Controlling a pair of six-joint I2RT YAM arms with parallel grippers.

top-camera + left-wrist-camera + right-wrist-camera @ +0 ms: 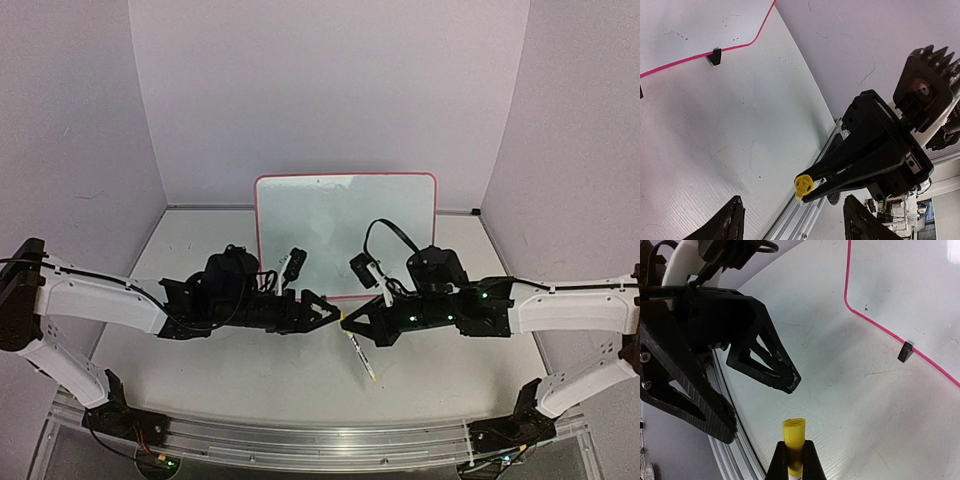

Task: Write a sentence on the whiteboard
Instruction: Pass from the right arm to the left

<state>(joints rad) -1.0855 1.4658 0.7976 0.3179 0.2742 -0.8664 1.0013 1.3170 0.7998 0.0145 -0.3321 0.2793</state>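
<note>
Two sets of jaws meet over the desk (220, 370), before the whiteboard (345, 230) at its far edge. Right jaws clamp a marker (362, 360); left jaws, open wide, face its yellow cap (793, 432), likely to uncap it.

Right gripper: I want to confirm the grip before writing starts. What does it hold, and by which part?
The right gripper is shut on the marker, pinching it just below its yellow end. The left gripper is open and empty.

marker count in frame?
1. The marker is clamped in the right gripper, its yellow end pointing at the open left gripper, above the table in front of the whiteboard. Others could be hidden under the arms.
</note>
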